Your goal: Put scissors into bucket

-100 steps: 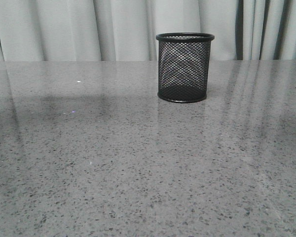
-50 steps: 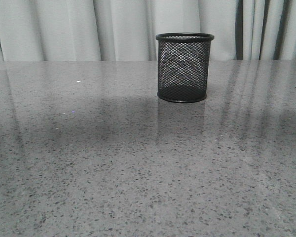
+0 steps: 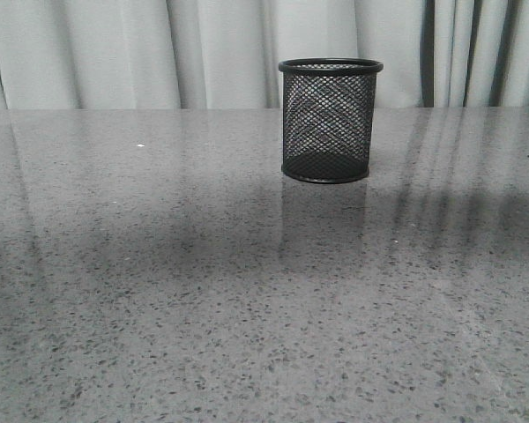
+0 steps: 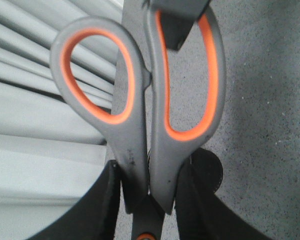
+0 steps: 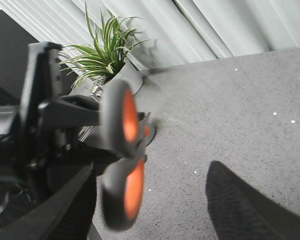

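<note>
The left pincer (image 4: 149, 200) pinches the scissors (image 4: 155, 115) just below their 2 orange-lined handle loops, holding them above the worktop (image 3: 247, 308). The bucket (image 3: 328, 120) stands upright on the worktop's far side, right of centre. The right pincer (image 5: 155, 210) is spread, gripping nothing.

- The grey speckled stone-look tabletop (image 3: 159, 291) is glossy, with dark shadow bands across it.
- Pale grey pleated curtains (image 3: 115, 53) hang behind its far edge.
- A green spiky-leaved potted plant (image 5: 106, 55) in a pale pot stands by the curtains.
</note>
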Available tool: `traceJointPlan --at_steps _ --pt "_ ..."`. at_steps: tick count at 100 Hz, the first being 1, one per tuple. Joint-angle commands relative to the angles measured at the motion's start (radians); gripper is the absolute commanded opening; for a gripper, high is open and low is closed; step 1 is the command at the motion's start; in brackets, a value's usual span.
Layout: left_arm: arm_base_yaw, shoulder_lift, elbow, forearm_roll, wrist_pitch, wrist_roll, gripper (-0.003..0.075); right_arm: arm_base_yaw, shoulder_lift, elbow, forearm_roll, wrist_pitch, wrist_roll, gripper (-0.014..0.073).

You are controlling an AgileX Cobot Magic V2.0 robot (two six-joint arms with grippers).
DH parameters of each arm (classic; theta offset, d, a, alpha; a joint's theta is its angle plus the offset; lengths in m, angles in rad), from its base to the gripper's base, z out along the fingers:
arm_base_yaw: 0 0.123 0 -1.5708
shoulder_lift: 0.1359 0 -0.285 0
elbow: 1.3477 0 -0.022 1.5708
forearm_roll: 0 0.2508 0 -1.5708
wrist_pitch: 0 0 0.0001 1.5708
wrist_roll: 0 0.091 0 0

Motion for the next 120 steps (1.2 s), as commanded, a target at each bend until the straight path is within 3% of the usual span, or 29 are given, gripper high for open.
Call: traceJointPlan --at_steps 1,36,55,72,84,91,98,110,120 --pt "-0.018 -0.017 -0.03 -0.022 -0.091 -0.016 -0.0021 0.001 0.013 -0.035 0.06 -0.027 -0.027 0.0425" --pt "-0.022 0.018 -0.03 -0.029 -0.091 -0.036 -0.0021 0.001 0.093 -0.035 0.142 0.02 -0.124 0.0404" --pt "-0.022 0.018 -0.03 -0.029 -0.091 -0.036 -0.0021 0.031 0.12 -0.035 0.179 0.011 -0.177 0.0208" --pt "-0.022 0.018 -0.03 -0.029 -0.089 -0.041 -0.002 0.056 0.132 -0.035 0.179 0.011 -0.218 -0.006" --pt "-0.022 0.018 -0.03 -0.029 -0.073 -0.041 0.0004 0.058 0.132 -0.035 0.179 0.004 -0.218 -0.0063" --pt "-0.016 0.018 -0.03 -0.017 -0.065 -0.042 0.0076 0.058 0.132 -0.035 0.179 0.004 -0.218 -0.0063" --pt "-0.008 0.018 -0.03 -0.014 -0.063 -0.042 0.0196 0.058 0.132 -0.035 0.177 0.002 -0.218 -0.0063" --pt "0.002 0.014 -0.03 -0.008 -0.083 -0.086 0.0482 0.058 0.132 -0.035 0.162 0.002 -0.218 -0.0063" --pt "0.019 0.004 -0.03 -0.006 -0.096 -0.132 0.0566 0.058 0.132 -0.035 0.136 -0.005 -0.218 -0.0063"
